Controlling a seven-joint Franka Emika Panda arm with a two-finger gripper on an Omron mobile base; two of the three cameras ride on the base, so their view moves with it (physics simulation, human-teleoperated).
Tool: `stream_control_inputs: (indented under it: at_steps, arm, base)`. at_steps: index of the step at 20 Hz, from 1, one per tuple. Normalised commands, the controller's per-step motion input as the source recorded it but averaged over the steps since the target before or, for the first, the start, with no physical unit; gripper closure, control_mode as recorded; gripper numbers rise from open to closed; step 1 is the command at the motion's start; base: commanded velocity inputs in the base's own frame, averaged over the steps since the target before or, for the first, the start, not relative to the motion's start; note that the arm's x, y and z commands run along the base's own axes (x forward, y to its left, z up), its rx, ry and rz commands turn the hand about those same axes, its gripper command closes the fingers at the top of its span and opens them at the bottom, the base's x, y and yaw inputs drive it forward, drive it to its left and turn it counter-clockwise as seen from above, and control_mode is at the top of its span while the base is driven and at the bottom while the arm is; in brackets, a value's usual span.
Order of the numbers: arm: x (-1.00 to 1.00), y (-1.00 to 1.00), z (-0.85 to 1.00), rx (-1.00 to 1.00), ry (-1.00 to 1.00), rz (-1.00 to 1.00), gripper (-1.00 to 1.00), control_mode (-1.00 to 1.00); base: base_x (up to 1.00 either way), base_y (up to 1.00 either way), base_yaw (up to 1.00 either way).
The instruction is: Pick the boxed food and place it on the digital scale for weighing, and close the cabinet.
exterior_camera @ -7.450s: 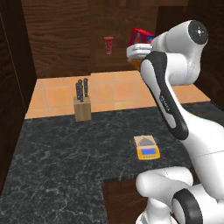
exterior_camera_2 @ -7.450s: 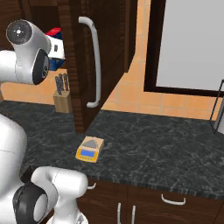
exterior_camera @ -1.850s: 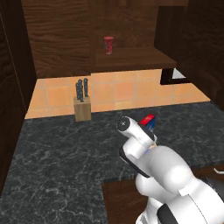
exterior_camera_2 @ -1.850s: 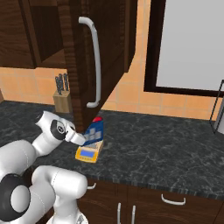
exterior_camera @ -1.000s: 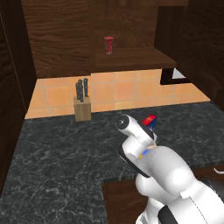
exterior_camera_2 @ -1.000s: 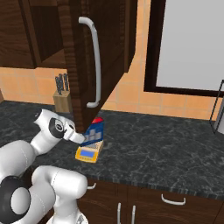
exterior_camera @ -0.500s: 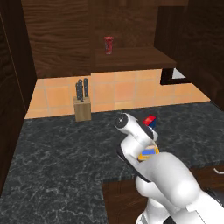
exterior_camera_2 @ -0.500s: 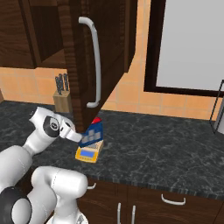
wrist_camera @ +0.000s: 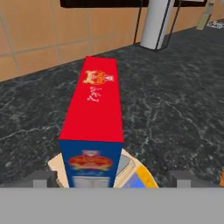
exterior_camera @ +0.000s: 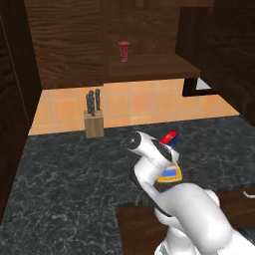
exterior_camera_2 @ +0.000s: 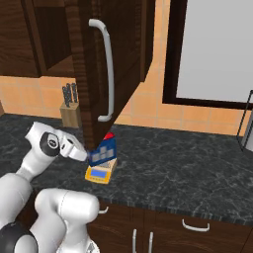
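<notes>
Boxed food [wrist_camera: 92, 127] tilted on digital scale [exterior_camera_2: 99, 173], gripper [wrist_camera: 111, 177] fingers spread clear either side of carton, cabinet [exterior_camera_2: 96, 64] door open, knife block [exterior_camera: 93, 123] behind

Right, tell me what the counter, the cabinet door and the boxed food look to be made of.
Counter: polished stone, probably granite, going by the black surface with pale veining. Cabinet door: dark wood or veneer with visible grain, and a smooth silver, seemingly metal, handle. Boxed food: printed cardboard, judging by its flat, sharp-edged panels.
</notes>
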Motion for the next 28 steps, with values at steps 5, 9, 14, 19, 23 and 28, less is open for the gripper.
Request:
stream_control_inputs:
  at_steps: [5,9,14,19,23,28]
  arm:
    - [-0.54,0.37,0.30,-0.04,0.00,0.00,-1.00,-1.00]
    - [-0.51,0.13,0.47,-0.02,0.00,0.00,-1.00,-1.00]
    - [-0.78,-0.09,0.74,0.00,0.02,0.09,-1.00,-1.00]
    - [-0.94,-0.10,0.90,0.00,0.16,0.26,-1.00,-1.00]
    - [-0.74,-0.02,0.69,0.00,0.23,0.23,-1.00,-1.00]
    - [-0.73,0.09,0.60,0.00,0.13,0.12,-1.00,-1.00]
  base:
    - [0.00,0.00,0.00]
    - [0.00,0.00,0.00]
    - [0.00,0.00,0.00]
    - [0.00,0.00,0.00]
    - [0.00,0.00,0.00]
    - [0.00,0.00,0.00]
